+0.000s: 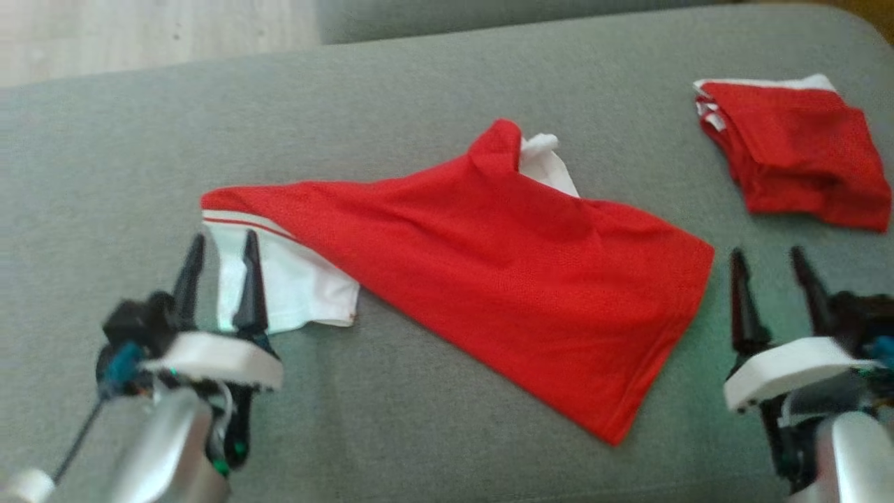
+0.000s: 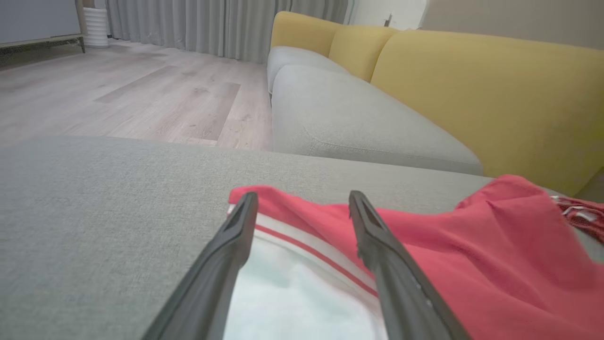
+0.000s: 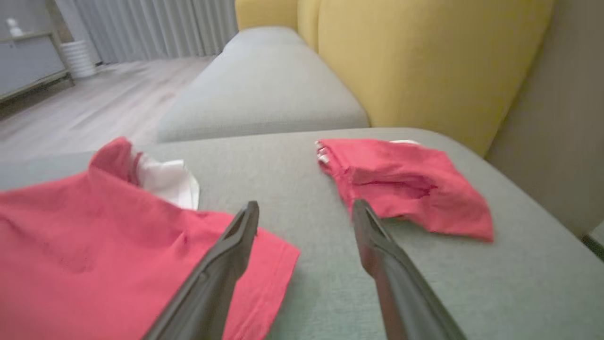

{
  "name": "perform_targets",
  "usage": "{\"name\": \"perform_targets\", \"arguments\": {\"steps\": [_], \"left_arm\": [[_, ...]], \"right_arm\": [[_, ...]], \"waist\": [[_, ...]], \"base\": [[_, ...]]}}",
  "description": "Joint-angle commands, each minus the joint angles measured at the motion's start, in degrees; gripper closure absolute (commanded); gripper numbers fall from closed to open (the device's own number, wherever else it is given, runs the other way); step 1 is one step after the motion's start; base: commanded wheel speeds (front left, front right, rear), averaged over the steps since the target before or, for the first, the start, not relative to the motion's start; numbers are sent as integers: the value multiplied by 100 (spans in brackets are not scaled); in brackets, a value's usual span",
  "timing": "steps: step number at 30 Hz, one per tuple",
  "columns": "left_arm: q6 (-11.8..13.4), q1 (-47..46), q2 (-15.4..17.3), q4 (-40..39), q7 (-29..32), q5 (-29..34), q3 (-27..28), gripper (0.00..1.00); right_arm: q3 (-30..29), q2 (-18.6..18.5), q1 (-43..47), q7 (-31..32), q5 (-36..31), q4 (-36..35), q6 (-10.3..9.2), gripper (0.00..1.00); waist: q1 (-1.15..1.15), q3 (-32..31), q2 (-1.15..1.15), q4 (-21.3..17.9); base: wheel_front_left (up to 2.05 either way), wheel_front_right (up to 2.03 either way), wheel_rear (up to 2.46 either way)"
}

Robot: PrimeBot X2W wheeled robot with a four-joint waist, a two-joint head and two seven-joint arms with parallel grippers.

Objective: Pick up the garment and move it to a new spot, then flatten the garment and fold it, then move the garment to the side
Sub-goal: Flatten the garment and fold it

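A red garment (image 1: 489, 258) with white sleeve panels lies spread and creased across the middle of the grey cushion (image 1: 419, 91). Its white sleeve with a red stripe (image 1: 279, 272) lies at the left end. My left gripper (image 1: 220, 244) is open, its two fingers standing over that sleeve with nothing pinched; the left wrist view shows the same sleeve (image 2: 302, 264) between the spread fingers of the left gripper (image 2: 302, 200). My right gripper (image 1: 768, 258) is open just right of the garment's hem corner (image 3: 264, 264), above bare cushion, and appears in its own wrist view as the right gripper (image 3: 304, 208).
A second red garment (image 1: 796, 154), folded, rests at the cushion's far right (image 3: 406, 184). Yellow backrests (image 2: 472, 89) rise behind the sofa. Another grey seat cushion (image 2: 349, 113) adjoins, and wooden floor (image 2: 132, 89) lies past the left edge.
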Motion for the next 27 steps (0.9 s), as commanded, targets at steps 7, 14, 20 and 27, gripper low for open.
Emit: {"name": "perform_targets", "arguments": {"steps": [7, 14, 20, 27], "left_arm": [[205, 927, -182, -1478, -68, 331, 300, 0], [390, 1449, -402, -2196, -68, 438, 277, 0], [463, 1632, -434, -2420, -68, 470, 300, 0], [511, 1703, -426, -2502, -68, 479, 384, 0]], "right_arm": [[308, -460, -410, 689, 82, 976, 37, 0], [329, -662, -863, 832, 431, 2019, 37, 0], [696, -768, -1178, 902, 821, 2531, 37, 90], [970, -1055, -1515, 504, 947, 2578, 37, 100]], "waist": [[1, -199, 0, 538], [1, -73, 0, 881], [1, -28, 0, 999], [1, -103, 0, 1005]], "base": [[0, 0, 0], [0, 0, 0], [0, 0, 0], [0, 0, 0]]}}
